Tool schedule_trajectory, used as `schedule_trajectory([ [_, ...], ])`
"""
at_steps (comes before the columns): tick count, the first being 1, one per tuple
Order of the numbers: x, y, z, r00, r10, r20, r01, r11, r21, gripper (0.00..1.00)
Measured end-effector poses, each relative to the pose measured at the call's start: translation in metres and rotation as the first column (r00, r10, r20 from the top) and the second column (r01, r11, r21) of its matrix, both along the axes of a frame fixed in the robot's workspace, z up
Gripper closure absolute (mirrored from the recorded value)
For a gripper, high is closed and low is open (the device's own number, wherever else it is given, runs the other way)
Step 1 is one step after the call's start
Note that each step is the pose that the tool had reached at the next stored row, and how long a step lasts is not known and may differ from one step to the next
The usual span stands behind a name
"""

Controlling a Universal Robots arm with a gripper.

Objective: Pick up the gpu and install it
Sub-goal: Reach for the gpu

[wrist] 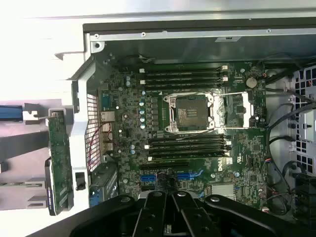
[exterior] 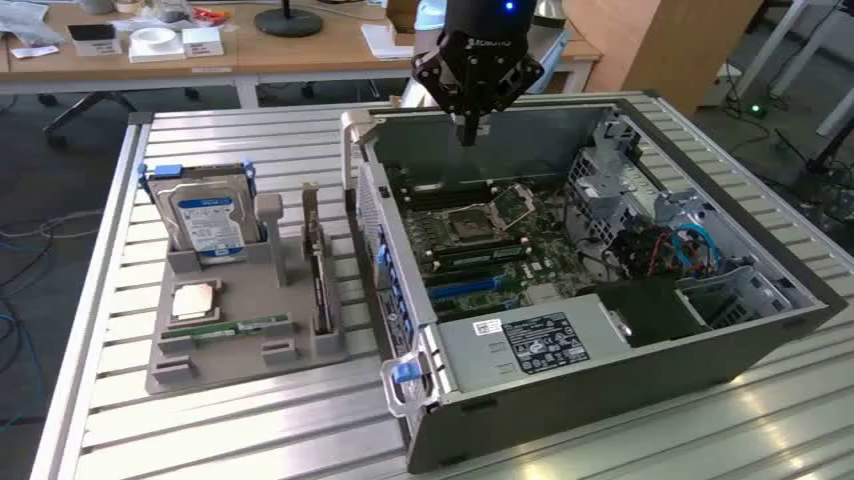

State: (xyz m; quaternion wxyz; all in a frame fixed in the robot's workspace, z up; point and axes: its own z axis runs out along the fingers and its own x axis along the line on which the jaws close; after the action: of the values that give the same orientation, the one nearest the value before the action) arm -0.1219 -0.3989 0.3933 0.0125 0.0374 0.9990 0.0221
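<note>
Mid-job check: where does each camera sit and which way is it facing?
Exterior view: off the arm, high up, looking down across the slatted metal table at the open grey computer case and the thin dark gpu card standing in the grey holder; the black gripper, shut, hangs above the case.
Wrist view: on the wrist, facing down into the case at the green motherboard; the gripper's black links show.
Shared: the case, the motherboard and its silvery processor socket.

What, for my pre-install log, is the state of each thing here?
computer case: side panel off, interior exposed.
gripper: shut, empty, over the case.
gpu: on edge in the grey holder, untouched.
CPU socket: cover flipped open.
hard drive: upright in the holder.
memory stick: flat in the holder.
</note>
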Motion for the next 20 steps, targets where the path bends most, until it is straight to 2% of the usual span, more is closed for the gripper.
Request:
schedule_trajectory([
  [12, -0.001, 0.0001, 0.0000, 1.0000, 0.000, 0.0001, 0.000, 1.0000, 0.0000, 0.89],
  [20, -0.012, 0.0000, 0.0000, 1.0000, 0.000, 0.0000, 0.000, 1.0000, 0.0000, 0.89],
])
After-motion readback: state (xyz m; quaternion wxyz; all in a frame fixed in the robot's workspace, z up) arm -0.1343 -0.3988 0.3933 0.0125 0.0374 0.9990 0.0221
